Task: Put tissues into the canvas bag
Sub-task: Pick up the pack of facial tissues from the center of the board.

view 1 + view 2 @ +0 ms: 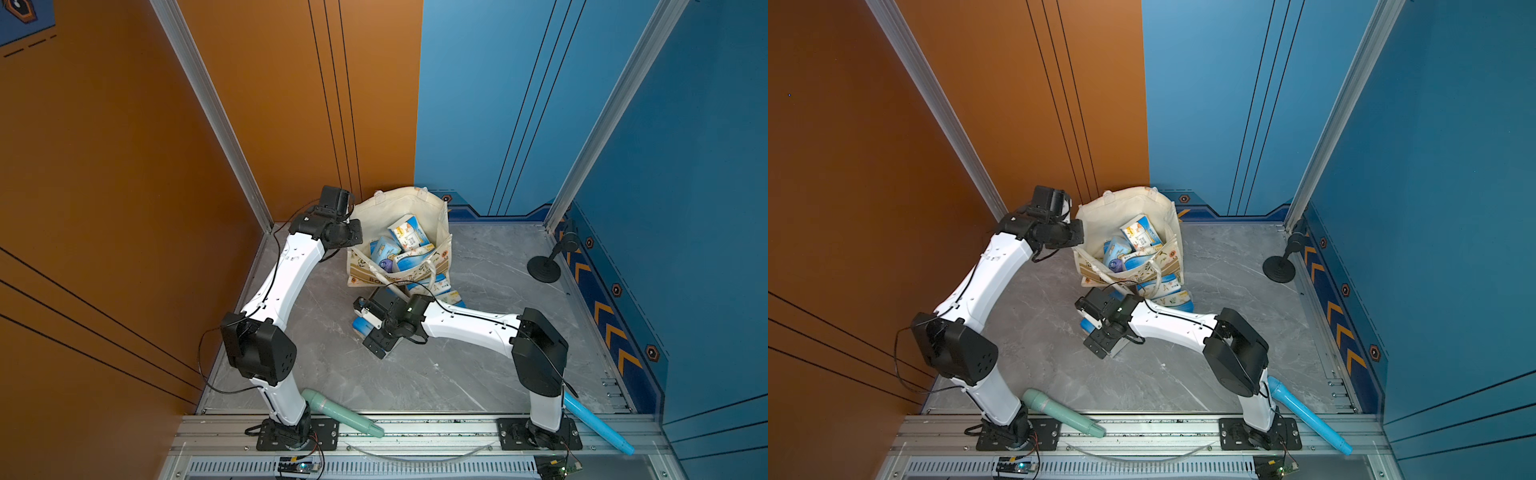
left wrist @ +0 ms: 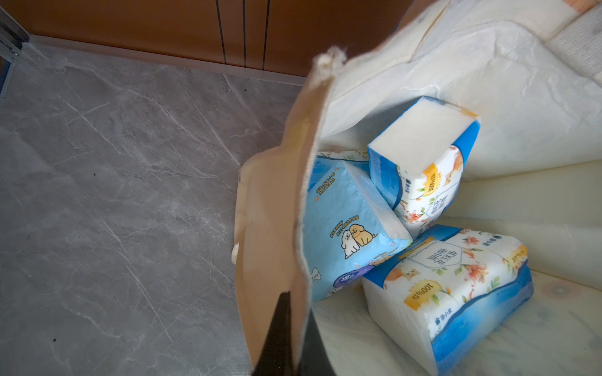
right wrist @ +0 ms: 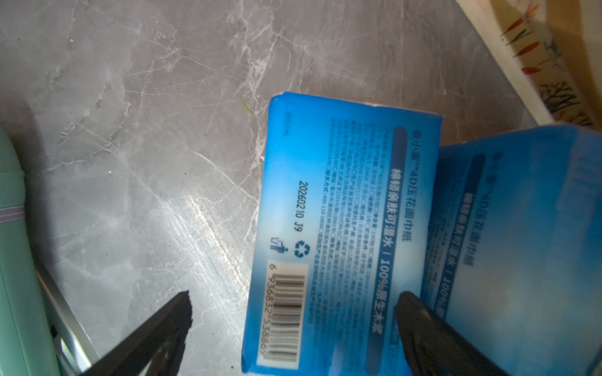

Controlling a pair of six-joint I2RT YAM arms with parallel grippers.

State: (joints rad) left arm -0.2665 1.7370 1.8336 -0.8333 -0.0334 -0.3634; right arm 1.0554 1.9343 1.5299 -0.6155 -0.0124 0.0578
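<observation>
The cream canvas bag [image 1: 417, 205] stands open at the back of the table, in both top views [image 1: 1125, 203]. Several tissues packs [image 1: 409, 235] lie inside it, close up in the left wrist view [image 2: 452, 280]. My left gripper [image 2: 294, 306] is shut on the bag's left rim [image 2: 277, 228] and holds it up. My right gripper [image 3: 294, 298] is open and low over the table, straddling a blue tissue pack [image 3: 342, 228]. One finger [image 3: 420, 319] sits between that pack and a second blue pack [image 3: 521, 244]. More packs [image 1: 440, 291] lie by the bag's front.
A teal cylinder [image 1: 340, 413] lies at the front left by the rail, also at the edge of the right wrist view [image 3: 14, 260]. A light-blue cylinder [image 1: 598, 424] lies at the front right. A black round-footed stand [image 1: 544, 268] is at the back right.
</observation>
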